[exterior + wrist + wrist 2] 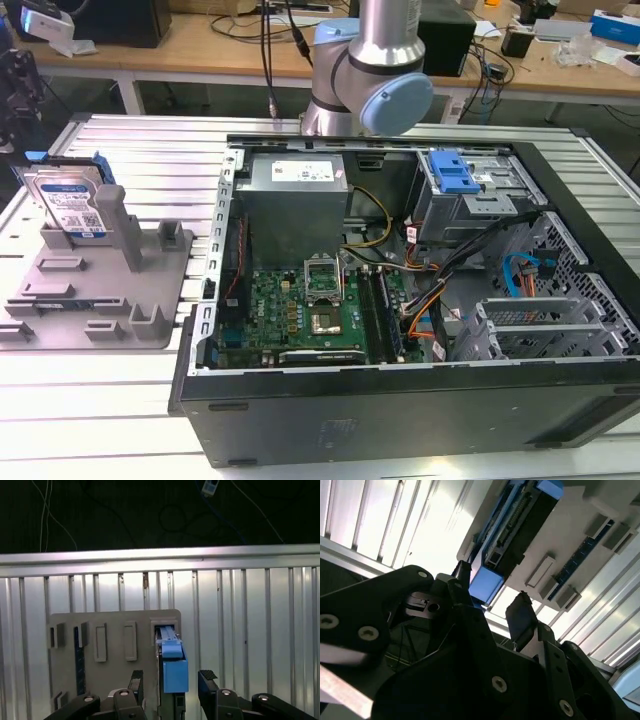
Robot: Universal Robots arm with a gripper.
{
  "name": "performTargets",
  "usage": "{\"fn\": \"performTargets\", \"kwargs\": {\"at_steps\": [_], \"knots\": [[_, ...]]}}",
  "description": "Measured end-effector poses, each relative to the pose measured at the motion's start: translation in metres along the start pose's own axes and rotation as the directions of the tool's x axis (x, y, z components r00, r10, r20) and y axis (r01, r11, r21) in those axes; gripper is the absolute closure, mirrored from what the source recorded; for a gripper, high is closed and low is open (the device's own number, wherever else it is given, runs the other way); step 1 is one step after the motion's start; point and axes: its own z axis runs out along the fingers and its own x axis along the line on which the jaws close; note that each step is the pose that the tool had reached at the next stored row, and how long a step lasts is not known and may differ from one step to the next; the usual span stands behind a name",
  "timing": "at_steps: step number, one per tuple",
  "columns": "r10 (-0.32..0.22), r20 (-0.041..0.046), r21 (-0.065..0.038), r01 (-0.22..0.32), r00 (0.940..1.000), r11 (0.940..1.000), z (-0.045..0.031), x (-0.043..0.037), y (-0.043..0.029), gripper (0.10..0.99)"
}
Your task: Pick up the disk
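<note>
Ribbed aluminium worktop (90, 400) carried a grey fixture plate (100, 290) near its edge on the exterior view's left, with an open computer case (380, 420) beside it towards the exterior view's right and the robot arm (375, 60) rising behind the case. The disk (72, 205) stood on edge in a slot at the plate's far corner on the exterior view's left, label facing outward and blue rails along its sides. In the first wrist view the claw (171, 674) hung over the plate (115, 620) with its two dark fingers (206, 676) spread wide and gripping nothing. The disk (172, 652) sat between them, blue end uppermost, with a clear gap on each side, so neither finger touched it. The second wrist view showed the claw (491, 587) equally open, with the disk (515, 525) just beyond the fingertips (520, 611). Whether the tips were level with its top edge could not be told.
</note>
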Motion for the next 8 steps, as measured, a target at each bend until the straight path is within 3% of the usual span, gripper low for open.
{"fn": "performTargets", "kwargs": {"at_steps": [6,8], "knots": [[-0.002,-0.0007,0.0,0.002,1.0,1.0,0.0003,0.0,0.0,0.529],[-0.002,-0.0035,0.0,0.002,1.0,1.0,0.0045,0.0009,0.0,0.529]]}}
